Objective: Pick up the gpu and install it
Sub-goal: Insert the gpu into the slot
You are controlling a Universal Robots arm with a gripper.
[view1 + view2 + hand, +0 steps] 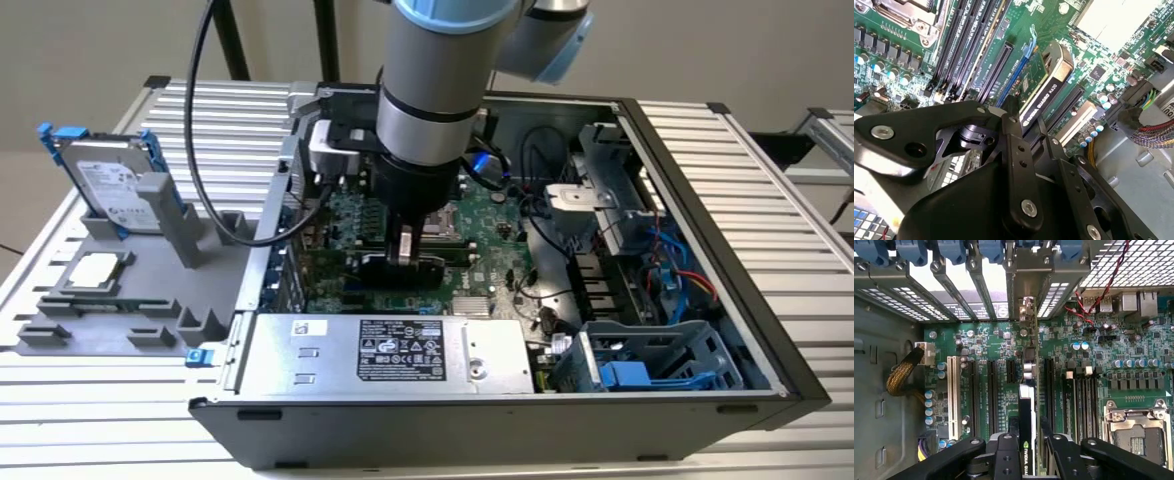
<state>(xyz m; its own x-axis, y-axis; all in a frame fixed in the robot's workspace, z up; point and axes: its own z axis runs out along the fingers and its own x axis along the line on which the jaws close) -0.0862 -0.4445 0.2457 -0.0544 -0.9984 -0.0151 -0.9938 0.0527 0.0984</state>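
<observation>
Now the black two-finger gripper [416, 262] is down inside the open grey metal computer case [747, 330], closed on the gpu [1026, 425], a flat green card w/ black rectangular cooler, held on edge. In both wrist views the card stands upright over the green motherboard [1134, 385], along a long black expansion slot [998, 72]; prob. touching the slot, but hard to tell. Silver hard drive w/ blue frame [114, 180] sits in the grey holder outside the case, at the exterior view's left.

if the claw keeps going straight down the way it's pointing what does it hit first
Most likely the motherboard: the claw points down into the computer case, shut on the gpu, whose lower edge appears at an expansion slot. Depth is unclear.
</observation>
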